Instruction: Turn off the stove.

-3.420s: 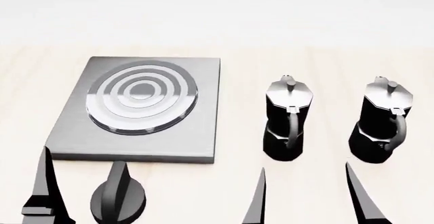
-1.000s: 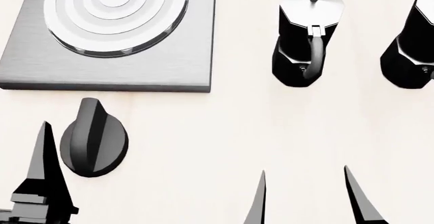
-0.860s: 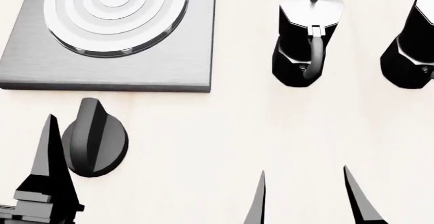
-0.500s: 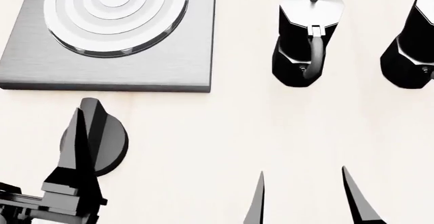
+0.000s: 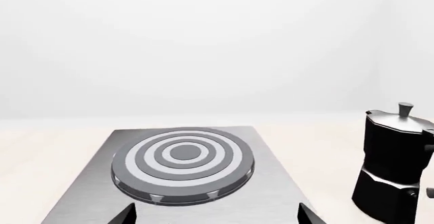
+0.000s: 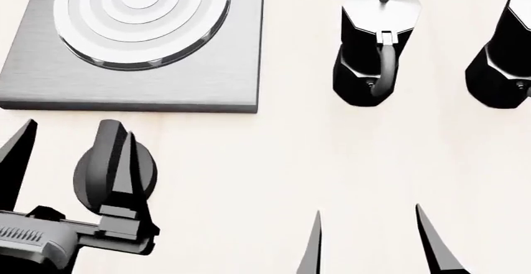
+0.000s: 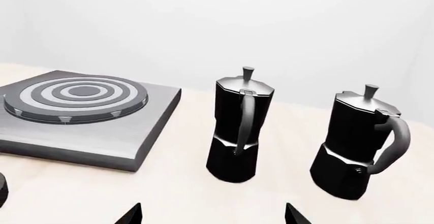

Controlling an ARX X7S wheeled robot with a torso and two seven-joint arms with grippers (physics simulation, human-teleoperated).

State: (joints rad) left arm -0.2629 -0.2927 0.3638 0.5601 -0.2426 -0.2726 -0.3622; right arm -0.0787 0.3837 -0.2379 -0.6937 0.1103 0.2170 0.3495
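A pale wood-grain tabletop (image 6: 274, 162) meets a plain, evenly lit white backdrop (image 5: 203, 41).

A pale wooden tabletop (image 6: 265, 162) carries the grey stove (image 6: 207, 81), its black knob (image 6: 104, 168), and two black moka pots (image 6: 374, 44) standing upright

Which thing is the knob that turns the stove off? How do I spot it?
Find the big grey stove with the ring burner. Just in front of its near edge sits the knob, between the left pincer's tips. It is flat, round and black with a raised ridge, unlike the tall coffee pots.
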